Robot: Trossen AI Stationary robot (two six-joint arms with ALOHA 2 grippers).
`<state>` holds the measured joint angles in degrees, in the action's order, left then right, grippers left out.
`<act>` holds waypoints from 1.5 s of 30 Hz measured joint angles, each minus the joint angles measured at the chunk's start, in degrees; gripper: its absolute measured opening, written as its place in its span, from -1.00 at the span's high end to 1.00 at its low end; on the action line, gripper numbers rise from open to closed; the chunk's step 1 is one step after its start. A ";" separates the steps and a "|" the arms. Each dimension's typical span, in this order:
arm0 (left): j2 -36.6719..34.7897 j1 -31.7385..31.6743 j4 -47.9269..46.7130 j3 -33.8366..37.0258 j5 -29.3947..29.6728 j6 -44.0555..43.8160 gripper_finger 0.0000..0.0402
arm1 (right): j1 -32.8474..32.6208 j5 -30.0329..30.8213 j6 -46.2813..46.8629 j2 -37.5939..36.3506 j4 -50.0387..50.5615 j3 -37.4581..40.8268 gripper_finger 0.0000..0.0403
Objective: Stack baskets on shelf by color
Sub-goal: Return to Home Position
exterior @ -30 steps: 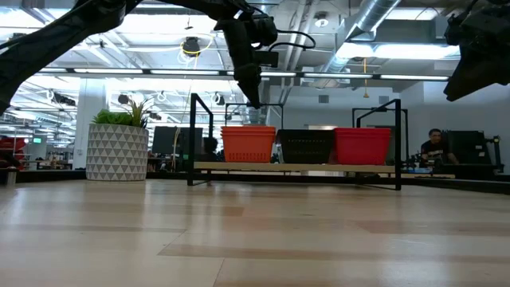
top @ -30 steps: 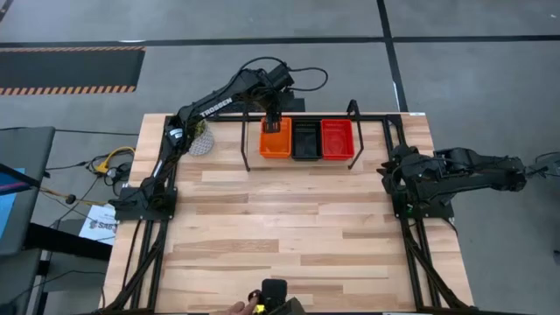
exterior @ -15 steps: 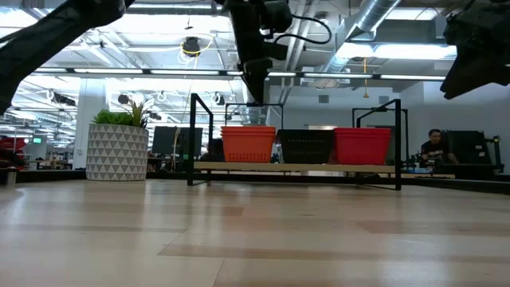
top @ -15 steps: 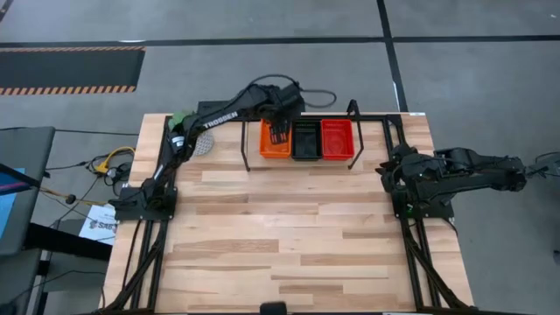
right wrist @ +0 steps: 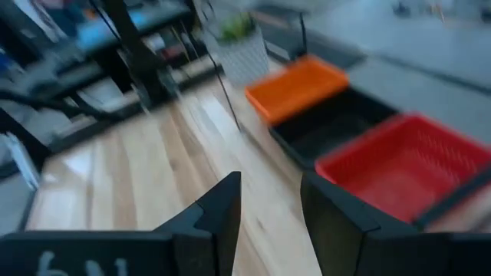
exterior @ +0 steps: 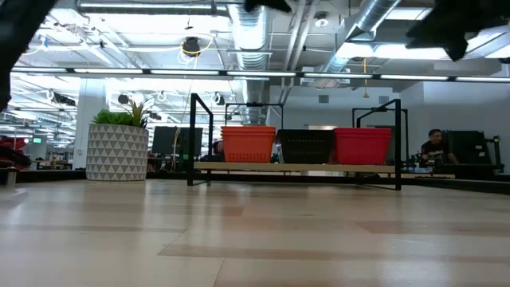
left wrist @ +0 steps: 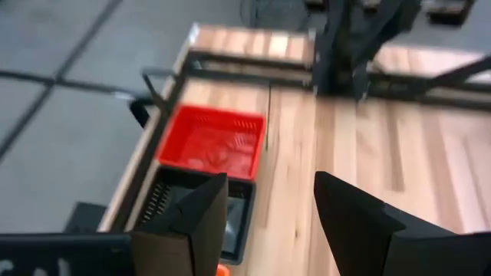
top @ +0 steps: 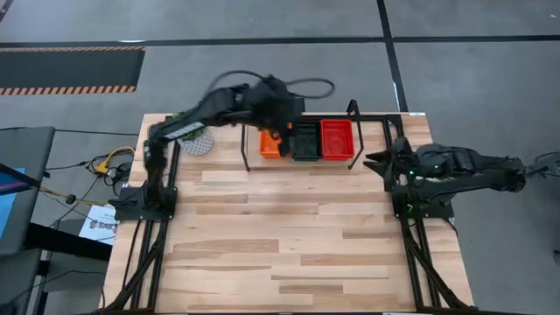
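While the baskets (top: pixel 306 140) are sitting orange, black, red on the shelf (exterior: pixel 295 167) at the bench's (top: pixel 280 245) far edge, left gripper (left wrist: pixel 268 188) hovering over them, spread and empty, right gripper (right wrist: pixel 268 188) waiting at right edge, spread

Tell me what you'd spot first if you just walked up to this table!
The bright row on the shelf at the back of the table: an orange basket, a black basket and a red basket, side by side. The left gripper hangs open above them, and the right gripper, also open, waits by the table's right edge.
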<state>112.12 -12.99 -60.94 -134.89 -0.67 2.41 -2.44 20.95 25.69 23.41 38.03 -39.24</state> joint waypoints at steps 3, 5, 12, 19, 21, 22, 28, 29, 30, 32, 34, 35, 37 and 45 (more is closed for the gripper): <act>-4.95 1.12 0.51 1.37 2.66 0.13 0.09 | -0.06 -0.01 -3.01 -2.15 -4.04 0.00 0.21; -8.47 1.95 1.84 4.75 3.95 0.86 0.09 | 0.03 0.02 -4.97 -4.49 -4.59 0.00 0.21; -25.44 3.01 20.77 29.70 3.42 -0.06 0.09 | 1.99 0.95 -5.24 -17.92 -2.90 0.00 0.21; -42.79 3.36 45.34 62.68 2.89 -6.26 0.09 | 3.36 3.61 -5.59 -23.11 0.48 -0.90 0.21; -46.95 3.61 52.25 69.82 2.63 -7.25 0.09 | 3.36 3.89 -6.11 -22.17 -2.24 -0.42 0.21; -48.92 3.69 53.33 73.38 2.63 -7.59 0.09 | 3.37 3.70 -6.00 -21.90 -2.14 0.25 0.21; -58.71 4.67 59.26 89.63 7.41 -14.14 0.09 | 3.24 3.71 -4.84 -22.35 -4.00 6.05 0.21; -60.28 4.75 59.96 91.77 8.18 -15.13 0.09 | 3.24 4.17 -4.74 -22.35 -4.93 7.26 0.21; -61.96 4.79 60.46 93.97 8.63 -15.93 0.09 | 3.24 4.34 -4.70 -22.35 -6.84 8.55 0.21; -65.02 4.89 63.08 97.96 8.56 -16.69 0.09 | 3.24 4.61 -4.57 -22.56 -8.12 10.74 0.21; -67.87 4.85 65.20 101.66 8.98 -17.01 0.09 | 3.35 4.59 -4.55 -22.50 -10.83 13.24 0.21; -69.30 4.82 65.75 103.39 9.41 -17.42 0.09 | 3.34 4.64 -4.32 -22.54 -11.95 14.42 0.21; -71.98 4.81 65.99 106.64 10.84 -18.60 0.09 | 3.34 4.69 -3.51 -22.53 -14.33 16.76 0.21; -80.47 4.78 68.36 116.62 12.79 -20.82 0.09 | 3.34 4.67 -3.14 -22.74 -18.70 22.25 0.21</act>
<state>31.65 -8.21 7.42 -18.27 12.11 -18.41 0.91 25.62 22.55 0.67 19.33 -16.99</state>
